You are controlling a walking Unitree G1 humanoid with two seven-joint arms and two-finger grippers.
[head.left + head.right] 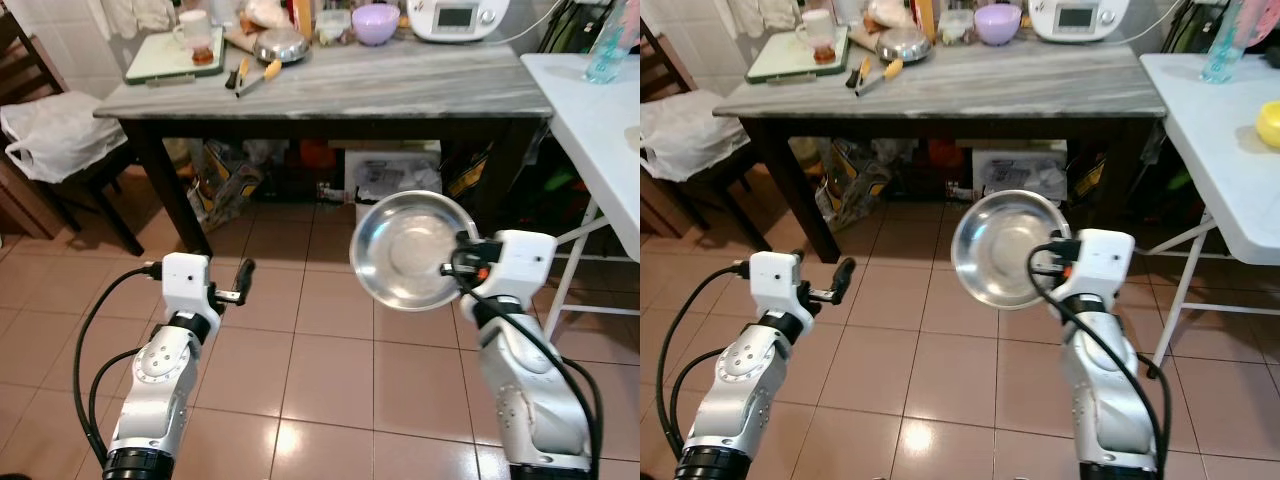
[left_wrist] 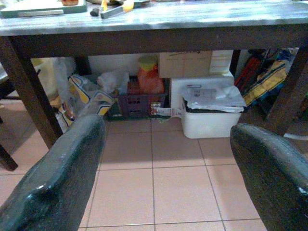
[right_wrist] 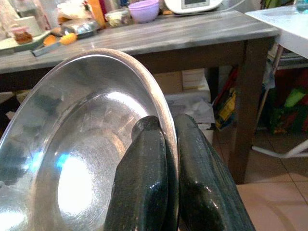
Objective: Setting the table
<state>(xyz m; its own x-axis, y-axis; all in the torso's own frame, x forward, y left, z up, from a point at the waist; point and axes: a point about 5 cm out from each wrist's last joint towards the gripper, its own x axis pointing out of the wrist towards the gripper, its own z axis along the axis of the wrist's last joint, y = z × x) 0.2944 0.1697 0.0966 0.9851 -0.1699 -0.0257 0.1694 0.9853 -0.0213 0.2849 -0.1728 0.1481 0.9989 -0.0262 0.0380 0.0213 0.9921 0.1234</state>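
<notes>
My right gripper (image 1: 455,268) is shut on the rim of a shiny steel bowl (image 1: 410,250), held tilted on edge above the tiled floor, its hollow facing me. In the right wrist view both black fingers (image 3: 144,178) pinch the steel bowl (image 3: 82,154) rim between them. My left gripper (image 1: 240,283) is open and holds nothing, hovering at about table-top height in front of the grey marble-top table (image 1: 400,85). The left wrist view looks between its two spread fingers (image 2: 57,178) under the table.
The table carries a green tray with a mug (image 1: 192,30), a steel bowl (image 1: 280,45), knives (image 1: 255,78), a purple bowl (image 1: 375,22) and a white appliance (image 1: 458,18). Boxes and bags (image 2: 207,108) sit beneath. A white folding table (image 1: 600,130) stands right; a chair with a bag (image 1: 55,135) left.
</notes>
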